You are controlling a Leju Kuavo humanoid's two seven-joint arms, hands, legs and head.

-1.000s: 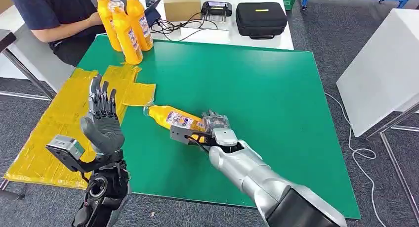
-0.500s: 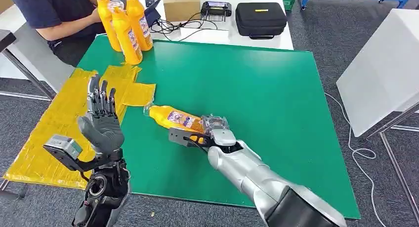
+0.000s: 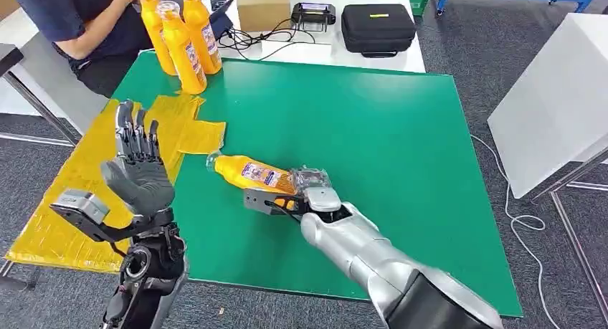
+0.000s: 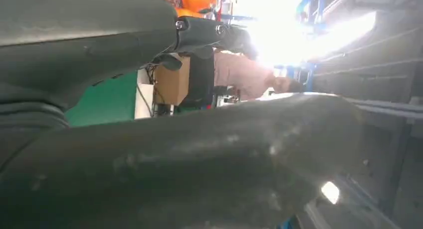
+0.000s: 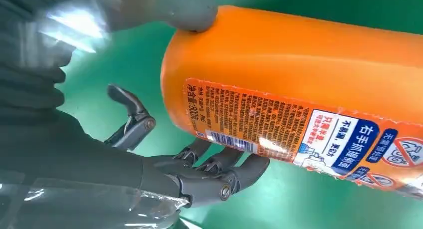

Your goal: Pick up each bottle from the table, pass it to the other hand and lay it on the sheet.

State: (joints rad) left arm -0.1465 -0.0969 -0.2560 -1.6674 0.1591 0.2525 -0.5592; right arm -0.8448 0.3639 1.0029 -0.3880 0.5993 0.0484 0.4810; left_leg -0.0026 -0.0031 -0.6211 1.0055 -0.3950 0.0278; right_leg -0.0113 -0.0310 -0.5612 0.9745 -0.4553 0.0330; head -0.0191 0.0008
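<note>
One orange bottle (image 3: 251, 173), lying on its side on green desk (image 3: 373, 128), cap toward yellow sheet (image 3: 86, 178). Right robot hand (image 3: 290, 196) clasped round its base, thumb on top, fingers (image 5: 224, 171) beneath. Left robot hand (image 3: 136, 168) raised, spread wide, holding nothing. Step in hand, judged: lift and hand over; best kept level, body offered clear for left palm. Right wrist view: fingers under label. Head view: three upright bottles (image 3: 179, 35) at desk's far corner.

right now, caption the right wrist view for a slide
Right hand grips the base of an orange bottle above the green table.
</note>
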